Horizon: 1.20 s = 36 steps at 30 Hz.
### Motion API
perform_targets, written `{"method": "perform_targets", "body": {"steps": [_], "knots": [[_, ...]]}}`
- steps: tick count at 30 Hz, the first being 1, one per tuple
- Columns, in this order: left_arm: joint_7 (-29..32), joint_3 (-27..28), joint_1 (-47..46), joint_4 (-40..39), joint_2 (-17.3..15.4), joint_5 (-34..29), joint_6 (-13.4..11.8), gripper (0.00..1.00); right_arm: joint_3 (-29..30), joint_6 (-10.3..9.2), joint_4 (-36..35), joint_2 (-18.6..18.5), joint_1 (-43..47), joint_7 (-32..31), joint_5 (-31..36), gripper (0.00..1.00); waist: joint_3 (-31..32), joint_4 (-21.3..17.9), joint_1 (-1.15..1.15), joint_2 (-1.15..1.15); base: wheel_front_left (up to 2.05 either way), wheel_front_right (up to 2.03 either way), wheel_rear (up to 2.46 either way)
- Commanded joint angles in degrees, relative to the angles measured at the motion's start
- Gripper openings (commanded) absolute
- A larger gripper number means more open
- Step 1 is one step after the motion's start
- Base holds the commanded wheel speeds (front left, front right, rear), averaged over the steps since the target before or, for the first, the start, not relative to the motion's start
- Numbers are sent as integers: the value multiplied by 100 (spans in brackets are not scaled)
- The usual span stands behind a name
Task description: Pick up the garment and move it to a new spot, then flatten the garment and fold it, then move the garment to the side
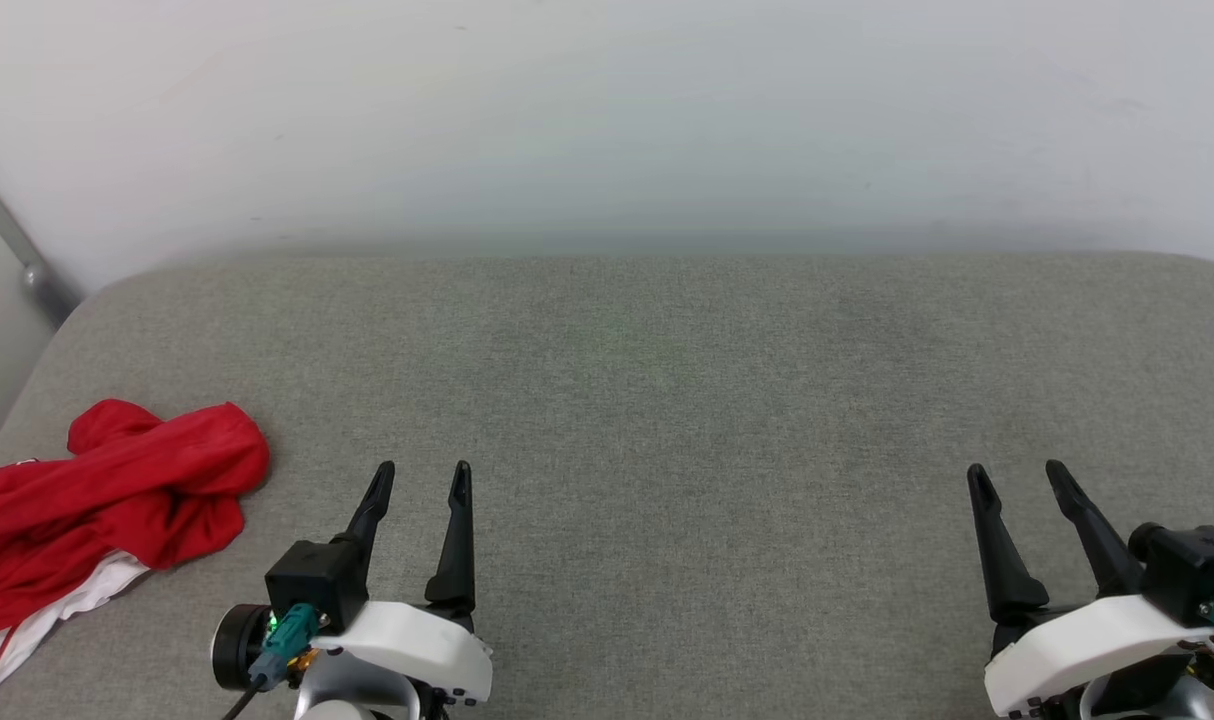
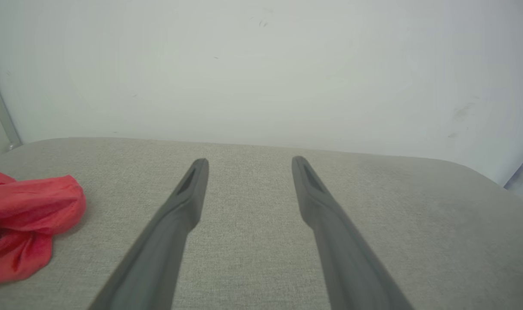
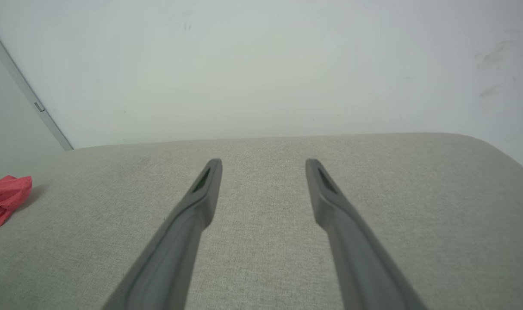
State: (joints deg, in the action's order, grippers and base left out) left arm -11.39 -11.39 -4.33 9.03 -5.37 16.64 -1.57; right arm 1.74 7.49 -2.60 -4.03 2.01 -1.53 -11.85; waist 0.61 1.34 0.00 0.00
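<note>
The garment [image 1: 97, 500] is a red shirt with white striped trim, lying crumpled at the near left edge of the grey padded surface [image 1: 667, 380]. Part of it runs off the head view's left side. Its red bulk also appears at the left of the left wrist view as the garment [image 2: 24, 219], and small at the far left of the right wrist view as the garment [image 3: 5, 198]. My left gripper [image 1: 422, 478] hovers open just right of the garment, apart from it. Far to the right, my right gripper [image 1: 1017, 478] stands open with nothing between its fingers.
A pale wall [image 1: 607, 120] rises behind the far edge of the surface. A grey metal bar [image 1: 12, 240] slants down at the far left corner. The padded surface stretches bare between and beyond the two grippers.
</note>
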Motion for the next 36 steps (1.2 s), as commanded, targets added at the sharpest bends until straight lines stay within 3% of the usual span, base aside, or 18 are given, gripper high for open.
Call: {"method": "perform_targets", "body": {"steps": [1,12,36], "knots": [[-62,-28,-39,-20,-22,-149,-37,100,20,0,-110,16,39,11,143,100,1,2,0,0,0,0,0],[-193,-32,-13,11,51,-569,-104,100,135,0,-311,100,156,9,552,100,4,17,0,0,0,0,0],[-384,202,2,285,226,-795,136,100,265,-1,-342,121,219,162,686,100,19,52,0,0,0,0,0]]}}
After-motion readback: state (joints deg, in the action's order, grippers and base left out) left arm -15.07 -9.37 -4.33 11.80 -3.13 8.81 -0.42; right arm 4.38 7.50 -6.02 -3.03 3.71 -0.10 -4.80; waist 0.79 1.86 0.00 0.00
